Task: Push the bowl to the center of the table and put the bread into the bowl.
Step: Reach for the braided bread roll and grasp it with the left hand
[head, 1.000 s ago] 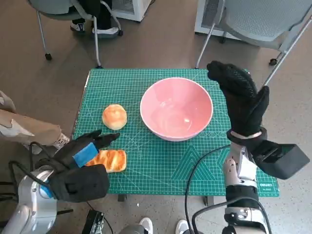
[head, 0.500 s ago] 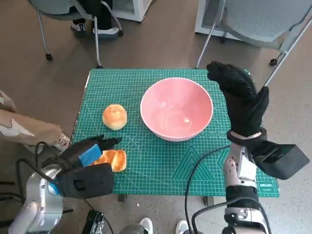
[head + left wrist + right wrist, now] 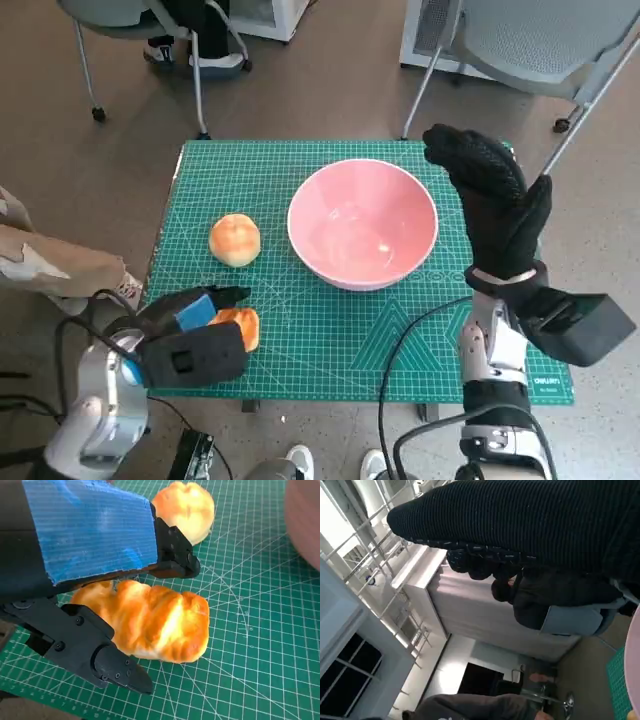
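Now | left robot hand (image 3: 185, 340) fingers apart around loaf (image 3: 150, 622) at counter (image 3: 330, 350) front-left corner, not gripping | right robot hand (image 3: 495, 200) open, beside bowl (image 3: 362, 222) | bun (image 3: 235, 240) left of bowl

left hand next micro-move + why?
Probably close the left hand on the elongated golden bread loaf: the left wrist view shows its black fingers straddling the loaf, apparently not yet gripping. The pink bowl already sits near the middle of the green cutting mat, so lifting comes next.
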`<state>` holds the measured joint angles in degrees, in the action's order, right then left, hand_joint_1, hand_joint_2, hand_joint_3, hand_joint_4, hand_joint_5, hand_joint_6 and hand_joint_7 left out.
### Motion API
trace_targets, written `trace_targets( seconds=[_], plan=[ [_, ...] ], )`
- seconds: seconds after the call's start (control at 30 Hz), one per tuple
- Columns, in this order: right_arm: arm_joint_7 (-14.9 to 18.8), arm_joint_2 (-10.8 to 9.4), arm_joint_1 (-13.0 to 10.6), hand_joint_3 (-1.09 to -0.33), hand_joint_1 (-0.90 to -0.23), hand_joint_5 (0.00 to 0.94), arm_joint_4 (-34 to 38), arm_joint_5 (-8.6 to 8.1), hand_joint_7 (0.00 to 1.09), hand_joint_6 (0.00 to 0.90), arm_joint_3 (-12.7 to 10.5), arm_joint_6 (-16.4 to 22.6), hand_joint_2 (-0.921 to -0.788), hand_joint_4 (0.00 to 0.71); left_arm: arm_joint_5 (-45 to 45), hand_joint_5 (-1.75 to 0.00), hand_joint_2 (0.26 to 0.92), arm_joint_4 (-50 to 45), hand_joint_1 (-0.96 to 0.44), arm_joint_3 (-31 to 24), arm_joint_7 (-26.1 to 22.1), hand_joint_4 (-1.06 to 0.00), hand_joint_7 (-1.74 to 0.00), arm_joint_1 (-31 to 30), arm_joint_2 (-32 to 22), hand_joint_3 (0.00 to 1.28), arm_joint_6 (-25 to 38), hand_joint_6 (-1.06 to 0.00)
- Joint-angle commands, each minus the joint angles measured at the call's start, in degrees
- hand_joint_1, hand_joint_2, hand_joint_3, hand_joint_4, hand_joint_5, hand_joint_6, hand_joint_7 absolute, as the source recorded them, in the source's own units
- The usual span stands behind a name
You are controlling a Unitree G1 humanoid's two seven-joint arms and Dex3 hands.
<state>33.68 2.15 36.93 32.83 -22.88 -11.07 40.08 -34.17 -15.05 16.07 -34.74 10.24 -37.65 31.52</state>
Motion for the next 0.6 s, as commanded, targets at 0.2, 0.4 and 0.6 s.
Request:
trace_targets(
  seconds=[0.2,0.4,0.6],
  plan=[
    [1.1,-0.1,-1.7,-0.772,-0.635,0.000,-0.2,-1.22,0.55,0.041,0.0,-1.4,-0.921,0.233,-1.0,0.00,0.678,6.1,-0.22,1.9,1.0,-0.25,0.00,3.0,1.5,0.01,-0.3,-0.43],
    [1.4,0.0,-1.7,-0.772,-0.638,0.000,-0.4,-1.65,0.55,0.040,0.0,-1.7,-0.921,0.233,-1.2,0.00,0.680,10.3,-0.22,2.6,1.7,-0.25,0.00,4.6,2.3,0.01,-1.5,-0.43],
    [1.8,0.0,-1.8,-0.771,-0.640,0.000,-0.6,-1.97,0.55,0.038,0.1,-1.8,-0.921,0.233,-1.9,-0.01,0.686,14.3,-0.21,3.5,2.7,-0.28,-0.01,6.3,3.2,0.02,-2.4,-0.44]
  ],
)
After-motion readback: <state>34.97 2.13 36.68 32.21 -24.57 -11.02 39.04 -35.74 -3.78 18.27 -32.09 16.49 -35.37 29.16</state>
